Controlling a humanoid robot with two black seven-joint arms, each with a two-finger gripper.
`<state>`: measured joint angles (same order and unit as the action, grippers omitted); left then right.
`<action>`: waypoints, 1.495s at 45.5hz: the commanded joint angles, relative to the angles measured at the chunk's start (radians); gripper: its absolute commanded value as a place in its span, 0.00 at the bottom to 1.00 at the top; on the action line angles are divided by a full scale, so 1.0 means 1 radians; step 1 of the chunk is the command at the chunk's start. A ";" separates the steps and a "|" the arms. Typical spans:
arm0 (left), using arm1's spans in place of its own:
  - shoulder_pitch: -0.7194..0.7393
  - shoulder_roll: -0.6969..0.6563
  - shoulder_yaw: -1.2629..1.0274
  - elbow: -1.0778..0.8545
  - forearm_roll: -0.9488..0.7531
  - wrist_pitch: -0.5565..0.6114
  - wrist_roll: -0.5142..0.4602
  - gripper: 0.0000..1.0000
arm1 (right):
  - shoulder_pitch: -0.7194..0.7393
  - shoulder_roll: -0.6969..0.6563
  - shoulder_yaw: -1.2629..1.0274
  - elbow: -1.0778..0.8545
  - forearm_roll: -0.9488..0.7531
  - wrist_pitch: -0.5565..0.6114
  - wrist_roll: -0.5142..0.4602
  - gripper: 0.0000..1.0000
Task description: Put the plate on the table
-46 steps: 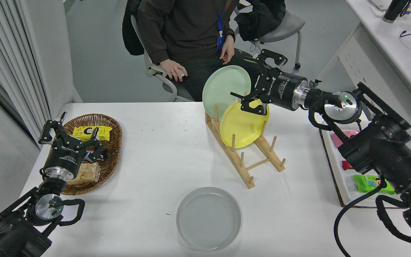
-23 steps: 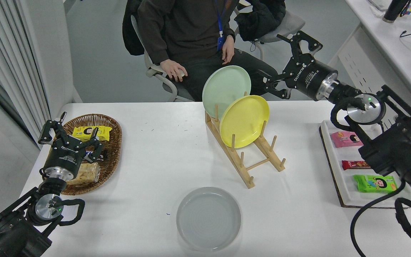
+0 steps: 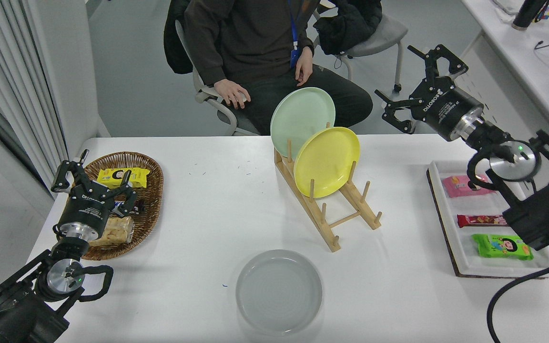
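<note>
The right arm comes in from the right edge and reaches up past the far right corner of the tabletop (image 3: pixel 198 209). Its right hand (image 3: pixel 415 81) is up in the air beyond the far edge, fingers spread wide apart and holding nothing. It's well clear of the wooden rack (image 3: pixel 331 209).

The left arm is parked at the lower left. The left hand (image 3: pixel 94 183) hangs over the left edge of the wicker basket (image 3: pixel 150 190), and its fingers are spread apart too, gripping nothing.

The grey plate (image 3: pixel 279 291) lies flat on the tabletop near the front edge, a bit in front of the rack and well apart from both hands. Nothing is touching it.

Containers:
- The rack holds two plates standing on edge between its pegs. The mint-green plate (image 3: pixel 298 114) is at the far end and the yellow plate (image 3: pixel 327 159) sits just in front, overlapping it. The nearer slots hold nothing.
- The basket has a yellow snack packet (image 3: pixel 117 176) at the back and a clear bag of pale biscuits or crackers (image 3: pixel 115 231) at the front. There's something dark between them, but I can't tell what.
- The white tray (image 3: pixel 446 228) on the right holds a pink packet (image 3: pixel 460 186), a red bar (image 3: pixel 482 220) and a green packet (image 3: pixel 502 246), lined up far to near.

A person sits on a chair past the far edge, one hand (image 3: pixel 233 93) resting on a thigh.
</note>
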<state>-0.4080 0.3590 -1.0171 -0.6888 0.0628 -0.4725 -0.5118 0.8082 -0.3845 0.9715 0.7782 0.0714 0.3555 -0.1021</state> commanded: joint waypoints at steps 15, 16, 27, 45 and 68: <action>0.000 0.000 0.000 0.000 0.000 0.000 -0.001 0.98 | -0.211 -0.016 0.056 -0.028 0.076 0.008 0.004 0.99; 0.000 0.000 0.000 0.000 0.000 0.000 -0.001 0.98 | -0.216 -0.016 0.058 -0.030 0.076 0.010 0.005 0.99; 0.000 0.000 0.000 0.000 0.000 0.000 -0.001 0.98 | -0.270 -0.013 0.096 -0.046 0.076 0.013 0.005 0.99; 0.000 0.000 0.000 0.000 0.000 0.000 0.001 0.98 | -0.342 0.036 0.309 -0.046 0.059 0.014 0.007 0.99; 0.000 0.000 0.000 0.000 0.000 0.000 -0.001 0.98 | -0.431 0.047 0.383 -0.043 0.051 0.097 0.005 0.99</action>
<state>-0.4080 0.3589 -1.0170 -0.6888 0.0629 -0.4725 -0.5122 0.4109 -0.3430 1.3156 0.7366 0.1275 0.4140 -0.0962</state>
